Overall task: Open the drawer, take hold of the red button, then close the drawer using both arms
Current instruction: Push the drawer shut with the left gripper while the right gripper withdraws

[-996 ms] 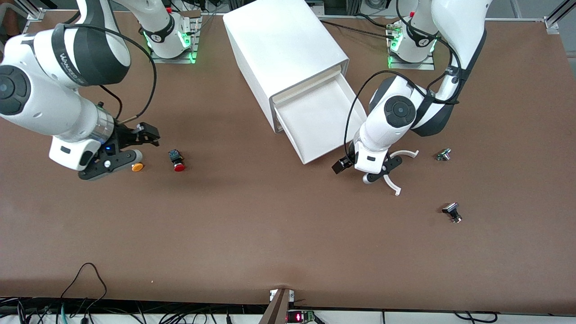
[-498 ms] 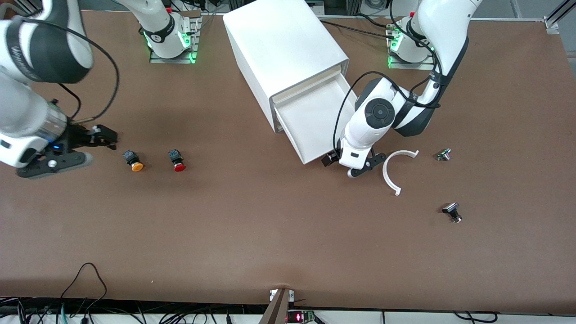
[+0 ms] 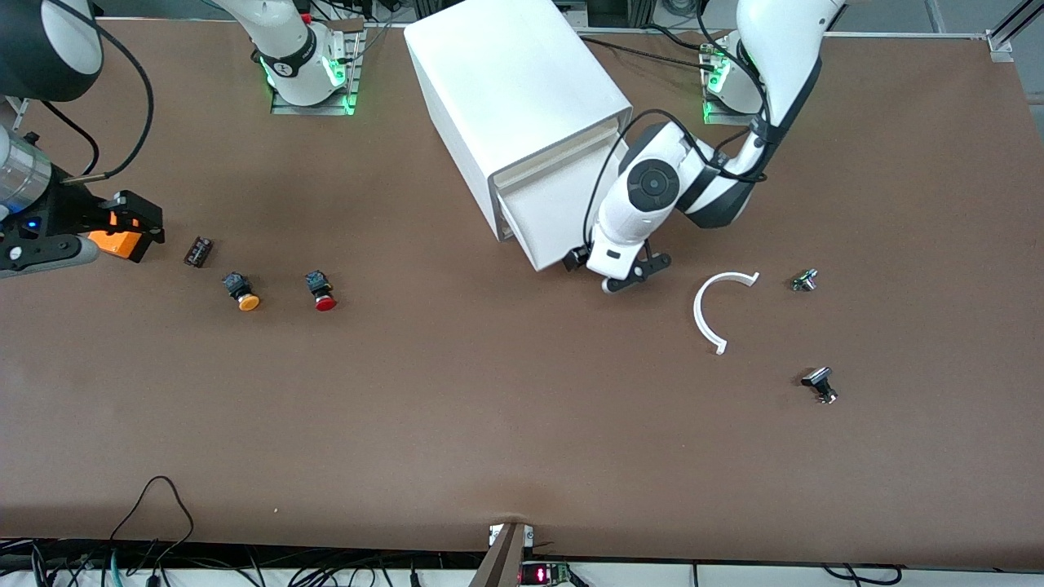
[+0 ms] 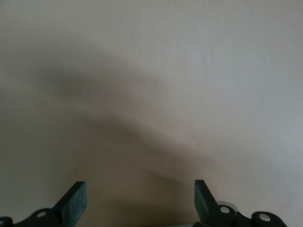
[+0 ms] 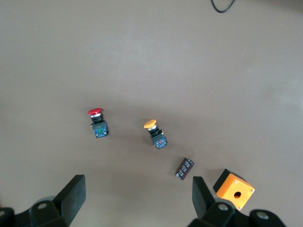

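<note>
On the brown table point(image 3: 489, 408) — a red-capped, black-blue button point(image 3: 320, 290).

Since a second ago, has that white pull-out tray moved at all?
Yes. The drawer has slid back toward the cabinet, with the left gripper at its front.

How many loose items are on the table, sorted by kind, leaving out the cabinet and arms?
Push buttons: 2, red button and orange-capped button
Orange box: 1
Small dark block: 1
White curved strip: 1
Small metal-and-black parts: 2
Total: 7
</note>
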You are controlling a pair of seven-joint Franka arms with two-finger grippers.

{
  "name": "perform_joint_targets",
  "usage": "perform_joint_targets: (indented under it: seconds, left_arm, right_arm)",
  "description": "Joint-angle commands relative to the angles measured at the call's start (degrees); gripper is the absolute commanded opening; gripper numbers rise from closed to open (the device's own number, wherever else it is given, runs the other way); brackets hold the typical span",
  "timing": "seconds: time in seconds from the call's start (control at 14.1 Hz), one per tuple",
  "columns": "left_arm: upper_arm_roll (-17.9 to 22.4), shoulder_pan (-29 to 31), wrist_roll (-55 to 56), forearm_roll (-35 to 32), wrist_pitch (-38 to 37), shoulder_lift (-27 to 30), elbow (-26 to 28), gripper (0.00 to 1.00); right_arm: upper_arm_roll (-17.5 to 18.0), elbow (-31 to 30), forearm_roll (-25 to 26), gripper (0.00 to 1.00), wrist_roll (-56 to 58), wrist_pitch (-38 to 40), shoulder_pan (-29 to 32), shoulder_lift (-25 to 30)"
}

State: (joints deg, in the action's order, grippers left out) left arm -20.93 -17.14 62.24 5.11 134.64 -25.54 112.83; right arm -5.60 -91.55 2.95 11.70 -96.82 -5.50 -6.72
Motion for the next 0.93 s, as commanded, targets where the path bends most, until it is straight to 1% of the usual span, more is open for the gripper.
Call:
perform_joint_targets:
  seconds: [0.0,0.21,0.28,0.36,0.5,0.64,0.71,0.85]
  left_arm:
    - [-2.09,-0.09,-0.09,6.13,-1.83,3.57,3.62,1.00]
    - [-4.99,-0.09,-0.01,6.76,-3.95,3.92,4.24,1.00]
    - [-5.87,-0.09,-0.18,8.33,-4.12,4.01,5.20,1.00]
    - [-6.66,-0.09,-0.45,9.65,-4.04,4.27,5.99,1.00]
    - [-8.15,-0.09,-0.45,9.92,-4.13,4.62,6.61,1.00]
    - [-8.42,-0.09,-0.45,9.92,-4.13,4.54,6.61,1.00]
    - [-8.34,0.00,-0.45,9.92,-4.13,4.45,6.61,1.00]
    - [-6.94,0.88,-1.41,9.92,-4.13,4.53,6.18,1.00]
  right_arm:
    - [2.08,-1.01,0.30,1.00,-1.33,-0.48,1.99,0.92]
    - [2.09,-0.83,0.12,1.00,-2.55,-0.30,1.99,1.27]
    - [2.17,-0.83,0.04,1.00,-4.39,0.22,1.99,1.62]
    - [2.26,-0.83,-0.66,1.00,-7.71,1.36,1.99,2.15]
    - [2.44,-0.83,-2.60,1.00,-16.14,4.52,1.99,2.94]
    - [2.00,-0.74,-1.99,1.00,-15.58,3.40,2.16,1.98]
    - [1.74,-0.65,-1.73,1.00,-12.96,2.00,2.34,1.63]
    - [0.68,-0.57,-1.29,1.00,-6.81,0.24,2.43,1.54]
